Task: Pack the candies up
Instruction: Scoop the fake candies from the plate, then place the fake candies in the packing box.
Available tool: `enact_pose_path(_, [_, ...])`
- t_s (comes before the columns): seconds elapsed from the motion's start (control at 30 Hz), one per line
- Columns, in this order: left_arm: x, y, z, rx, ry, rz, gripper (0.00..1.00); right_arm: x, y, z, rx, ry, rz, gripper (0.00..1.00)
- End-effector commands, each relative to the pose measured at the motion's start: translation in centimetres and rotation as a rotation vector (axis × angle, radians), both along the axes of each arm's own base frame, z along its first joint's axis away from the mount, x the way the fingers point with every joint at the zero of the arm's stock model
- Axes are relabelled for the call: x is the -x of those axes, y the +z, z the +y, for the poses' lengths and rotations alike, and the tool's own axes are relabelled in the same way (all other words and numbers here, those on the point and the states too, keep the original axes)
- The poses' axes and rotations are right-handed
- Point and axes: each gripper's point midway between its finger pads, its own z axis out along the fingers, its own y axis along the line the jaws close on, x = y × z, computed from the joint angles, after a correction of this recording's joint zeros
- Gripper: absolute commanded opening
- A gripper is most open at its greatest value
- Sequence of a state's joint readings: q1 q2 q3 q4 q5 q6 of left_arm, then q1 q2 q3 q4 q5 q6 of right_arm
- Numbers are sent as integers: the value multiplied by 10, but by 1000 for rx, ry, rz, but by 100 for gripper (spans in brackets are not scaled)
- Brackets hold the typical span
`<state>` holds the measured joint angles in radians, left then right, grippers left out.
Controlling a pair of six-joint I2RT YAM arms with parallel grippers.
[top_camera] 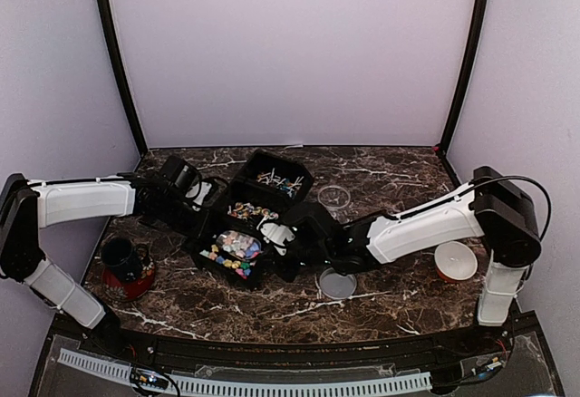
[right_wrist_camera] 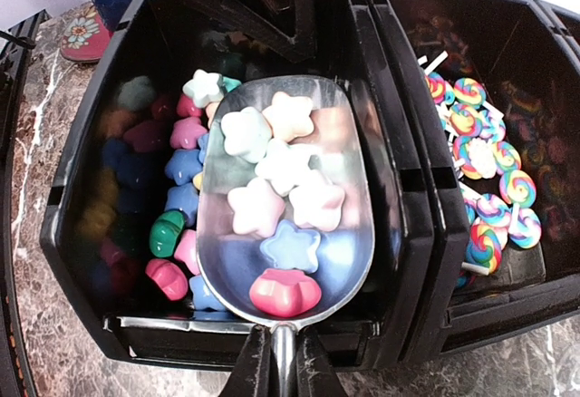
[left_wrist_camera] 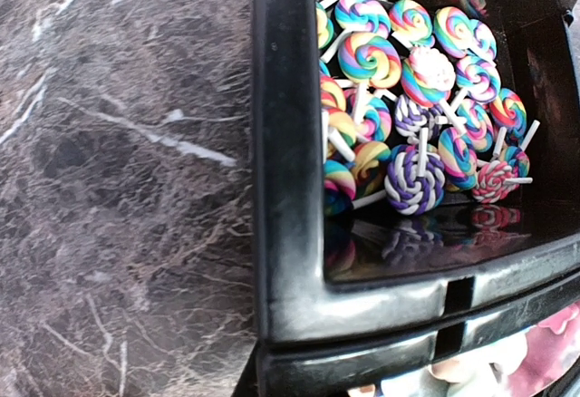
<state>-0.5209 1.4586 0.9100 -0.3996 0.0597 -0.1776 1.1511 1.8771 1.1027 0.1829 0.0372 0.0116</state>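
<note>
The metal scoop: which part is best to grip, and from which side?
Take the scoop by its thin handle, coming from the end opposite the rounded tip. The bowl is wide, open and loaded with star candies, so a grip there would likely spill them. The right end effector is shut on that handle.

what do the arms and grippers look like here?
The left arm and right arm have white shells on the long links and black joints. A black cable loops over the right arm's elbow. The right gripper has black fingers. No markings are readable.

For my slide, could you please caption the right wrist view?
Right gripper holds a metal scoop of star candies over their black bin.
</note>
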Motion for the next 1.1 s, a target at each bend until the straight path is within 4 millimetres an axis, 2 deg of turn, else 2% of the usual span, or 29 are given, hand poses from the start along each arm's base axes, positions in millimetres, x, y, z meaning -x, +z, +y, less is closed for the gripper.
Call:
enact_pose_path(0.0, [-34, 74, -21, 180, 9, -228, 0, -4, 4, -22, 40, -37, -19, 0])
enact_pose_path(0.5, [-33, 72, -24, 185, -4, -216, 0, -3, 42, -39, -7, -52, -85, 0])
enact_pose_path(0.7, [-32, 70, -25, 186, -10, -204, 0, -11, 62, -51, -33, -85, -118, 0])
enact_pose_path(0.8, [-32, 69, -26, 188, -12, -199, 0, -14, 63, -56, -38, -97, -121, 0])
enact_pose_path(0.9, [-32, 68, -26, 187, -15, -195, 0, -16, 79, -62, -73, -109, -139, 0])
enact_pose_path(1.07, [-32, 67, -27, 188, -16, -191, 0, -22, 91, -73, -93, -140, -156, 0])
